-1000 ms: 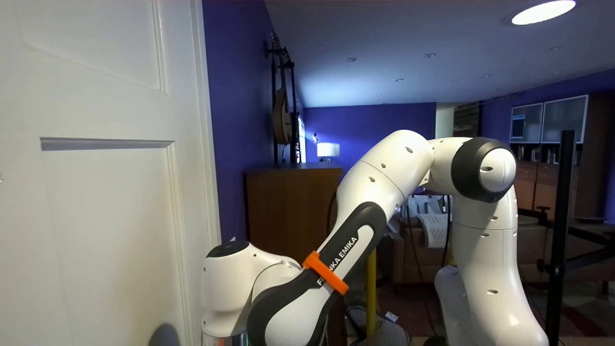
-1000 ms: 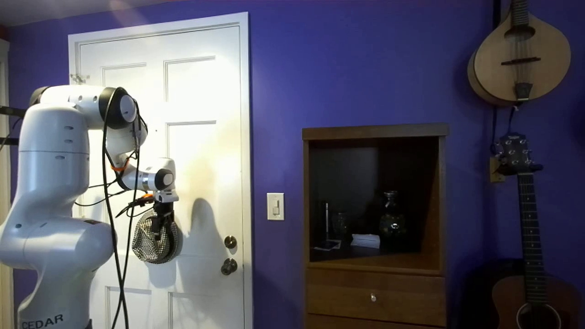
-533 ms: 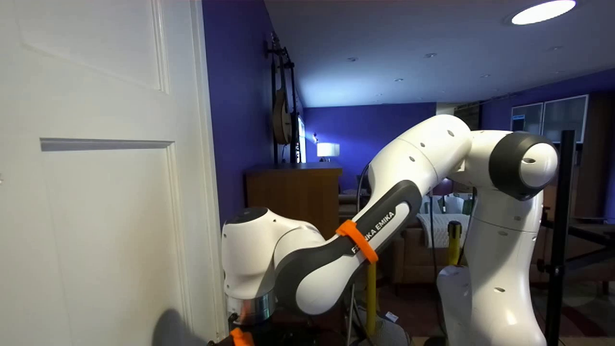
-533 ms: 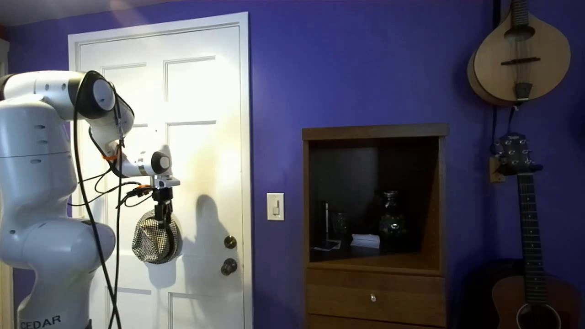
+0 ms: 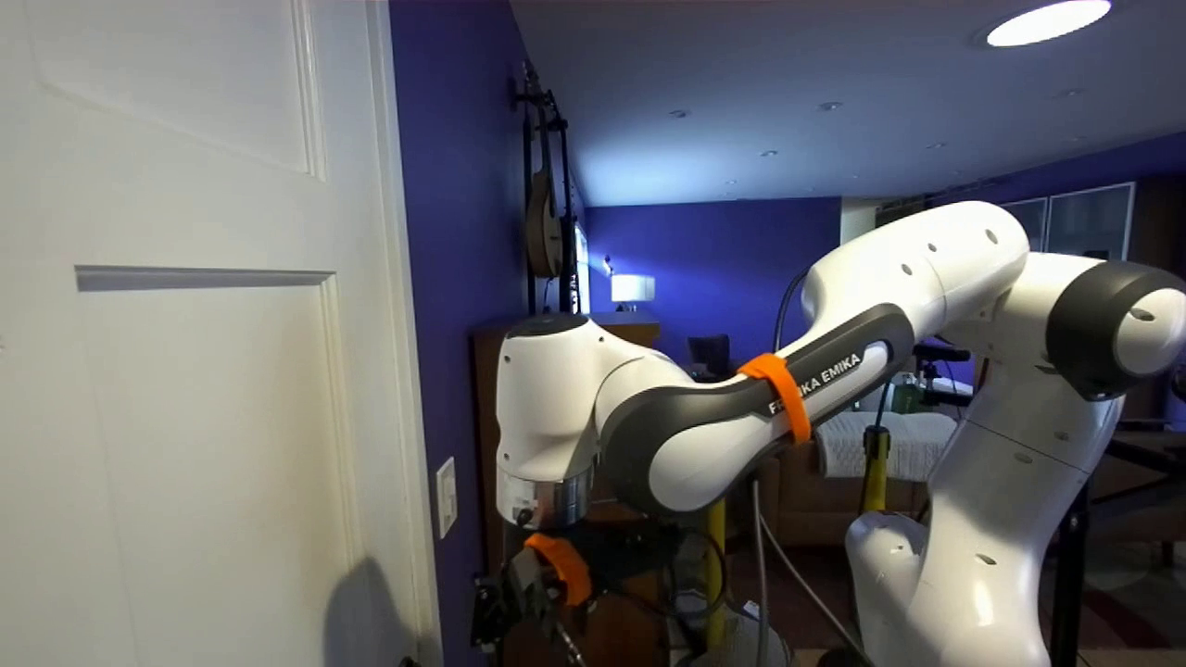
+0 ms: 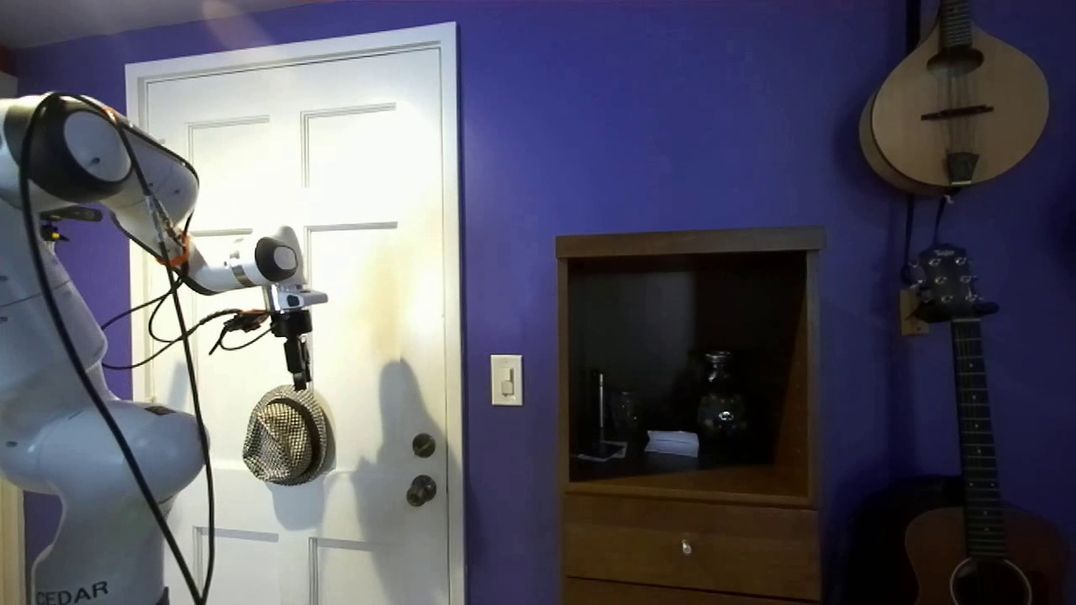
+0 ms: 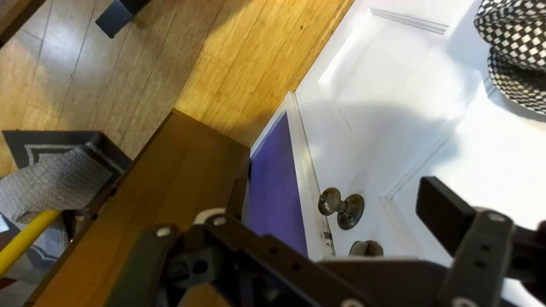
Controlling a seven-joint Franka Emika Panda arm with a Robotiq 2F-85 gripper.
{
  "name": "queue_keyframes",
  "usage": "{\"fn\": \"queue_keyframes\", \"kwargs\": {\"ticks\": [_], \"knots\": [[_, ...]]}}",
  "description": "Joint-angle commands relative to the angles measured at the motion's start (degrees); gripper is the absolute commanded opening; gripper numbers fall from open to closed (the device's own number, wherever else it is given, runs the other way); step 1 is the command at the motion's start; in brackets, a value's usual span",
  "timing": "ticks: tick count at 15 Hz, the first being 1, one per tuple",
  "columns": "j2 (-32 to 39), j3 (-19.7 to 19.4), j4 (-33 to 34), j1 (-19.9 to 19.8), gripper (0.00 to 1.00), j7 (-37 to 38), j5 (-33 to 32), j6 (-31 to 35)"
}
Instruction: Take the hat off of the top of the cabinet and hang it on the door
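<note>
"If the gripper (image 7: pixel 335 200) dips again, what could go wrong?"

"It could snag the hat (image 6: pixel 284 437) and pull it loose. In an exterior view the hat hangs against the white door (image 6: pixel 361 294), lower left of the frame, just below the fingers (image 6: pixel 296 361)."

"Isn't it gripped?"

"No, the jaws stand wide apart around nothing. I can't see what supports it, so a weak hold or a bumped door might drop it too."

A purple wall (image 6: pixel 656 126) bears a switch (image 6: pixel 506 380) and a guitar (image 6: pixel 975 420). Toward the room's far end stands a white-shaded lamp (image 5: pixel 633 288); nearer, a ceiling light (image 5: pixel 1048 23) shines. The wooden floor (image 7: pixel 239 51) lies partly in shadow.
</note>
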Motion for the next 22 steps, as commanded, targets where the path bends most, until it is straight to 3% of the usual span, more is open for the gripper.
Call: {"fn": "queue_keyframes", "kwargs": {"ticks": [1, 8, 9, 22], "knots": [[-6.69, -0.13, -1.8, -2.29, 1.0, -7.04, 1.13, -3.35], [-9.9, -2.17, -1.41, -6.69, 1.0, -19.34, 0.95, -5.41], [-8.63, -0.24, -0.76, -7.65, 1.0, -16.77, 1.39, -4.82], [-8.8, -0.62, -0.76, -8.43, 1.0, -19.18, 1.35, -4.83]]}}
